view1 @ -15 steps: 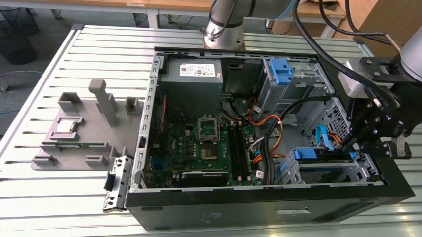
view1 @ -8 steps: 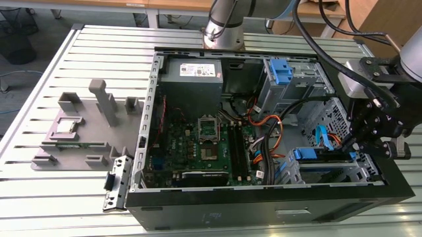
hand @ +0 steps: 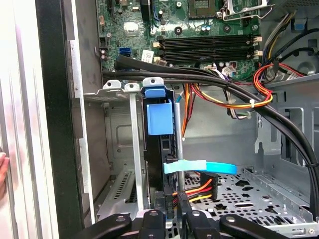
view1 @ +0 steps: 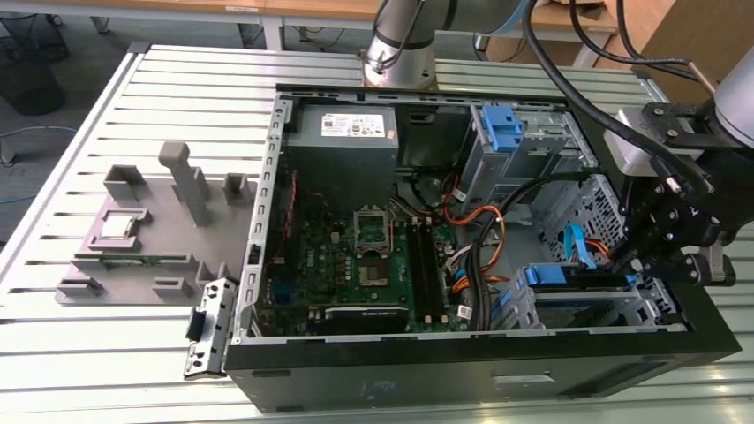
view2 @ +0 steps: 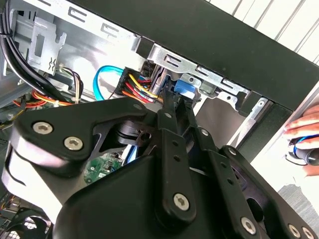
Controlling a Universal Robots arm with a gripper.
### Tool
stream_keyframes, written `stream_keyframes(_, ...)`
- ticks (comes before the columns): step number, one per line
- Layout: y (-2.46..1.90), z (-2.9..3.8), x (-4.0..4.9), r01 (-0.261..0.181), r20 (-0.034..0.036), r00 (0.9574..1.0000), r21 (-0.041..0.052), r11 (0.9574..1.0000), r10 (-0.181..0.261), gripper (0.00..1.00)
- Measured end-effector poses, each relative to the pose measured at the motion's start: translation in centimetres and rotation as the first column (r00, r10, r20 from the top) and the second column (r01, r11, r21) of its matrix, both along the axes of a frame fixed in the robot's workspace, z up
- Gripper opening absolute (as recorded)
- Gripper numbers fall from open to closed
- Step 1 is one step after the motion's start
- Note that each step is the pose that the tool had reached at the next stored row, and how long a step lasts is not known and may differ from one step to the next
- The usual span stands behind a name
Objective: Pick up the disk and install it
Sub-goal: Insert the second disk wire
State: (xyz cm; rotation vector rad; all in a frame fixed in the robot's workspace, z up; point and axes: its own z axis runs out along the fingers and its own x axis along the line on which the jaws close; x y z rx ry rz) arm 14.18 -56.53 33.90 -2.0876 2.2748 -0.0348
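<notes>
Hovering over the case's drive cage at the exterior view's right, gripper near the disk.
Sitting in the cage slot, blue rail outward, cables plugged into the disk's end; gripper fingers close together just beside that end, grasp impossible to tell.

The computer case lies open on the table, with the disk inside it at the exterior view's right and a fixture beside it at the left.
</notes>
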Motion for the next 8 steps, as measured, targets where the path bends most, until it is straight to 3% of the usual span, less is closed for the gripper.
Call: stream_keyframes(8,0.0,-0.36,-0.01,0.0,-0.0012,1.0,-0.0037,1.0,0.0,0.24)
